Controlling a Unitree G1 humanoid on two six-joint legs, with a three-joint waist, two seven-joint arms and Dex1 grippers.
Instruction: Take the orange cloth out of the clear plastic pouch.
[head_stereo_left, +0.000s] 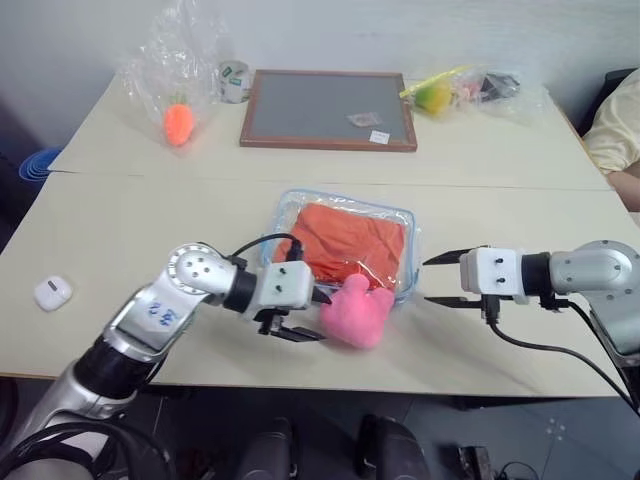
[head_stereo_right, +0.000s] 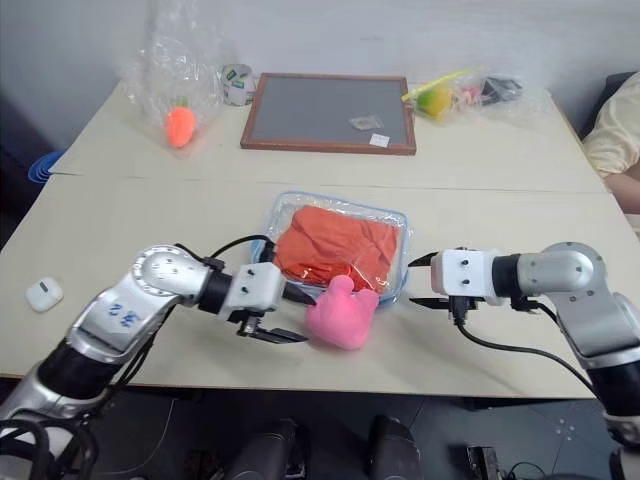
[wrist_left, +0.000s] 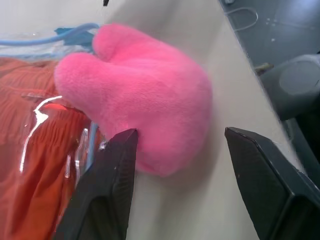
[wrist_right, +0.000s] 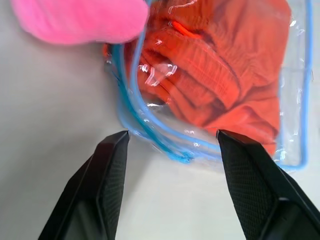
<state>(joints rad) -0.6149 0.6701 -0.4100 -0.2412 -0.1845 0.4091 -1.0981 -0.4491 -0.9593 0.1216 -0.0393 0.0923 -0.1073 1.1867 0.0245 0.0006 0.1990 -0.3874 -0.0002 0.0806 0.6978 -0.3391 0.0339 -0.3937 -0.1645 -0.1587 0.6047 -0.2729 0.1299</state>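
Note:
The orange cloth (head_stereo_left: 350, 240) lies folded inside the clear plastic pouch (head_stereo_left: 409, 240), flat on the middle of the table. A pink plush toy (head_stereo_left: 356, 311) rests against the pouch's near edge. My left gripper (head_stereo_left: 312, 316) is open just left of the plush; in the left wrist view the plush (wrist_left: 145, 95) sits between the fingers, touching one and clear of the other. My right gripper (head_stereo_left: 428, 281) is open beside the pouch's right near corner. The right wrist view shows the blue trim (wrist_right: 155, 130) and the cloth (wrist_right: 220, 75) just ahead of its fingers (wrist_right: 112, 175).
A framed grey board (head_stereo_left: 328, 108) lies at the back. A crinkled bag holding an orange carrot toy (head_stereo_left: 178, 122) is back left, another bag with a yellow-green toy (head_stereo_left: 435, 95) back right. A small white device (head_stereo_left: 52, 292) sits at far left. A person's sleeve (head_stereo_left: 615, 120) shows at the right edge.

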